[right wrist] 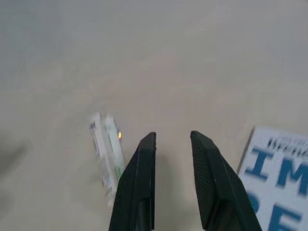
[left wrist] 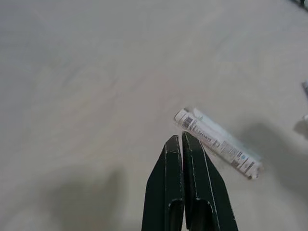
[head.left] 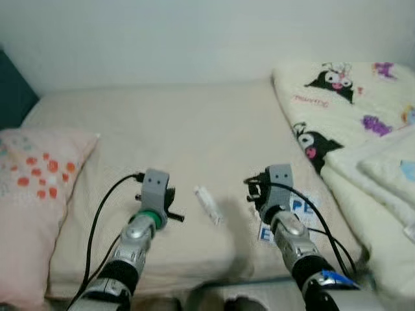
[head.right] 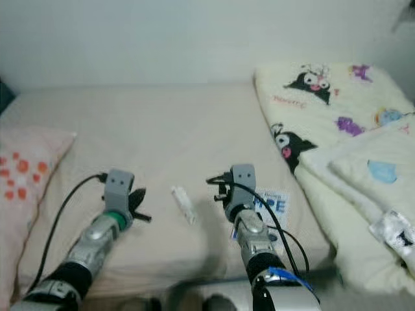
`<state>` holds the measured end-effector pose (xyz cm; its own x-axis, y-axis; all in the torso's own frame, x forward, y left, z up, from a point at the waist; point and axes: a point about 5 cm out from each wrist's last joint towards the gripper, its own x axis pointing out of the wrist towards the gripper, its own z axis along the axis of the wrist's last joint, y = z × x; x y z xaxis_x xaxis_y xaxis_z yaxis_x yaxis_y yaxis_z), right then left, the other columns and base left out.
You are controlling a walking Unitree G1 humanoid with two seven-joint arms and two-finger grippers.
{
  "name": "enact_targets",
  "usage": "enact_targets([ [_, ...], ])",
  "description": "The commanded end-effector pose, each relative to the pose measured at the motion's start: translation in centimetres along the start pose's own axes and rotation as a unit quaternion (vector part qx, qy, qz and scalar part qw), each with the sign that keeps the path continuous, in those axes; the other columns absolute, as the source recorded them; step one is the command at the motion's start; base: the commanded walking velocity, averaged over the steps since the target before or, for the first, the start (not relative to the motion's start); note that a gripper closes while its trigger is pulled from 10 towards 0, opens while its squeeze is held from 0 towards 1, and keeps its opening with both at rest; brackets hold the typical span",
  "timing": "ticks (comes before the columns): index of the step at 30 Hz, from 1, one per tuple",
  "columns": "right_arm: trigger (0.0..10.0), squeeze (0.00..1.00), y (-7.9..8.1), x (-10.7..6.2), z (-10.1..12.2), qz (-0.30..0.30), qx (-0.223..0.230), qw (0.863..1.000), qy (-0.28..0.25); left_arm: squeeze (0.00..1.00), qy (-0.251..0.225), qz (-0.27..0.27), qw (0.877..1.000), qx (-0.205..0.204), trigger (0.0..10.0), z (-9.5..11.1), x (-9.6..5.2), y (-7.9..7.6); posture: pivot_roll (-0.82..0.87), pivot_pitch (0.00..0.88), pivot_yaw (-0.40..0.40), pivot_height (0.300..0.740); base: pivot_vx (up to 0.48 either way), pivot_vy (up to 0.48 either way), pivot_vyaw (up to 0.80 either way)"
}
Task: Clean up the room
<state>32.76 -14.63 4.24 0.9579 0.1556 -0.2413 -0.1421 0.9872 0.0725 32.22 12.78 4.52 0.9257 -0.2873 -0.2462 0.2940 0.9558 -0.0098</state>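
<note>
Small white tube [head.left: 208,205] lies on the bed [head.left: 181,129] between both grippers. Left gripper [left wrist: 182,140] pressed together, tube at its 2 o'clock. Right gripper [right wrist: 172,139] spread. Tube probably light, soft, slick; pinch mid-body.

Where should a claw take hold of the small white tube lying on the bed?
Probably across its middle, from above: the tube lies flat on the bed, long and narrow, so the fingers should straddle its short width. The open right claw hangs beside it.
</note>
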Motion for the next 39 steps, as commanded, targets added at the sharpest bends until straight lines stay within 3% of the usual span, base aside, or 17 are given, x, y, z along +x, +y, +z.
enact_targets([
  [1, 10.0, 0.0, 0.2, -0.3, -0.7, 0.003, 0.008, 1.0, 0.011, 0.0, 0.012, -0.009, 1.0, 0.009, 10.0, -0.6, -0.4, -0.1, 0.13, 0.227, 0.091, 0.695, 0.0, 0.0, 0.0],
  [8, 10.0, 0.0, 0.5, -0.8, -1.7, 0.01, 0.022, 1.0, 0.017, 0.0, -0.008, -0.021, 1.0, 0.014, 10.0, 0.1, -0.8, -0.4, 0.15, 0.305, 0.085, 0.695, 0.0, 0.0, 0.0],
  [14, 10.0, 0.0, 1.6, 0.4, 0.1, 0.037, 0.028, 0.999, 0.007, 0.0, -0.053, -0.022, 0.998, 0.025, 10.0, 2.2, -1.3, -0.5, 0.17, 0.378, 0.056, 0.67, 0.0, 0.0, 0.0],
  [24, 10.0, 0.0, 2.5, 1.9, 3.3, 0.069, 0.013, 0.997, -0.021, 0.0, -0.088, -0.018, 0.996, 0.024, 10.0, 3.8, -2.3, -0.8, 0.17, 0.39, 0.012, 0.645, 0.0, 0.0, 0.0],
  [39, 10.0, 0.0, 2.5, 1.9, 3.4, 0.065, 0.007, 0.998, -0.025, 0.0, -0.076, -0.016, 0.997, 0.007, 10.0, 3.5, -3.5, -1.8, 0.16, 0.367, 0.024, 0.64, 0.0, 0.0, 0.0],
])
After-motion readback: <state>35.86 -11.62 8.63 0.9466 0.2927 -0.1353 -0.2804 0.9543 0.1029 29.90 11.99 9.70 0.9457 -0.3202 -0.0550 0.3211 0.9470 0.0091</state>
